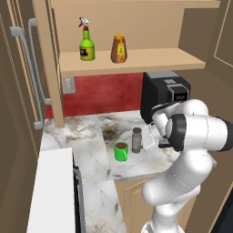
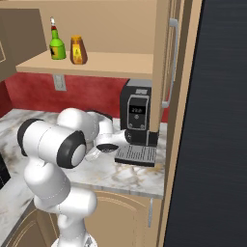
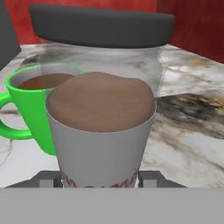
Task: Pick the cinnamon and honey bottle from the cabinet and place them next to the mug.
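Note:
The cinnamon [image 1: 136, 139] is a slim grey-brown jar with a dark cap, upright at counter level just right of the green mug [image 1: 121, 150]. My gripper [image 1: 147, 141] reaches in from the right and is shut on the jar. The hand view shows the cinnamon [image 3: 103, 127] up close between my fingertips [image 3: 151, 178], with the mug [image 3: 33, 105] of brown liquid beside and slightly behind it. The amber honey bottle [image 1: 119, 49] stands on the shelf of the open tan cabinet [image 1: 150, 60]. From the right base view the honey bottle [image 2: 78, 50] is just right of the green spray bottle.
A green spray bottle [image 1: 86, 44] with a red nozzle stands left of the honey on the shelf. A black coffee machine [image 1: 166, 93] sits at the back of the marble counter [image 1: 82, 132], right behind my hand. Tall brown doors with handles [image 1: 27, 68] stand on the left.

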Robot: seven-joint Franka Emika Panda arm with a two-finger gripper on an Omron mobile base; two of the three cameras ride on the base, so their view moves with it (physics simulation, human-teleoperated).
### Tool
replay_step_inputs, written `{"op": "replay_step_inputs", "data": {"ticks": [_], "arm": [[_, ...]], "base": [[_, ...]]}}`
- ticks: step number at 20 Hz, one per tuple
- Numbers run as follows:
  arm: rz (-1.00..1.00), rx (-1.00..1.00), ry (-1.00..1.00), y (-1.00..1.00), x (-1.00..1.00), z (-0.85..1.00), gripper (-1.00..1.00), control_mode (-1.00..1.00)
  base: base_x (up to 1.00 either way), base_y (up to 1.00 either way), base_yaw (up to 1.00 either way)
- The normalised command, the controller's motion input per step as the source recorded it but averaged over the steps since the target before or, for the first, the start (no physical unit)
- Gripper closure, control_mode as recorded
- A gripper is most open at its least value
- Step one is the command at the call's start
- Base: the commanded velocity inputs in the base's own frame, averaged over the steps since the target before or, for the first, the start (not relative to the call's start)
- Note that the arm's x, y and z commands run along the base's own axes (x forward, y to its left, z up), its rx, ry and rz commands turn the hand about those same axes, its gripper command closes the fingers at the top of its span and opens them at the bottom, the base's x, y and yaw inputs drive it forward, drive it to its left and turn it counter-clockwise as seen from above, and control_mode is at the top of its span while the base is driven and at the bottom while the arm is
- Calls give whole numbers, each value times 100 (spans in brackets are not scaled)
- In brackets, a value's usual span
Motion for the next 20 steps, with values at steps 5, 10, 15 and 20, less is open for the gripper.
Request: {"op": "replay_step_inputs", "data": {"ticks": [5,10,15,20], "arm": [[0,0,0,0,0,0,-100,-100],[0,0,0,0,0,0,-100,-100],[0,0,0,0,0,0,-100,-100],[0,0,-6,0,0,14,-100,-100]], "base": [[0,0,0],[0,0,0],[0,0,0],[0,0,0]]}}
